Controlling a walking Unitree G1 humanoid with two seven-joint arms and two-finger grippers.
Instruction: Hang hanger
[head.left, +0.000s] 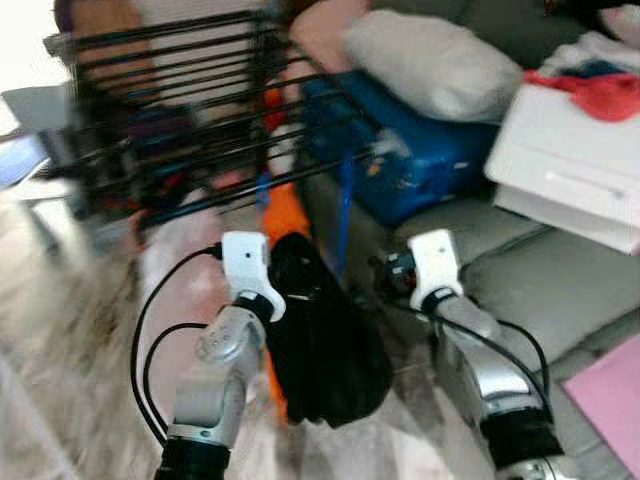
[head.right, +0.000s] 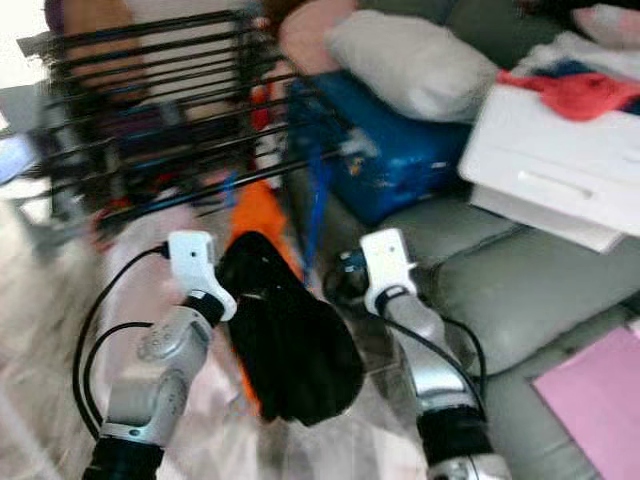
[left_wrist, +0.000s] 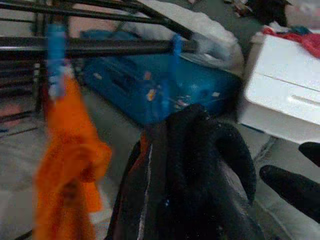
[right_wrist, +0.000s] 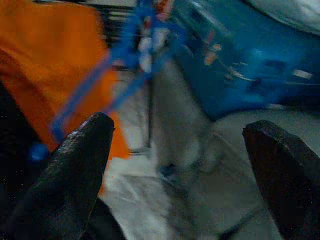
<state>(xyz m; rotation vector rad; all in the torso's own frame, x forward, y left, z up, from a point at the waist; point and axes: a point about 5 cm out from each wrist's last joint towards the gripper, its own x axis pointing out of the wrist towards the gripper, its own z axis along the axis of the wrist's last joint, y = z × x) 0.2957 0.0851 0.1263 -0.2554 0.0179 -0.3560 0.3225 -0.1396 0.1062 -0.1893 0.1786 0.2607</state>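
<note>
Silver arms, white wrists, black cables

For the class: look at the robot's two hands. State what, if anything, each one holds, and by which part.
The left hand carries a black garment, apparently gripped near its top edge; the exact hold is hidden. The right hand is open and holds nothing.

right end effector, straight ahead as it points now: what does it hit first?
Likely the blue hanger dangling just past the open right end effector, with the blue suitcase behind it. The picture is blurred, so depth is uncertain.
</note>
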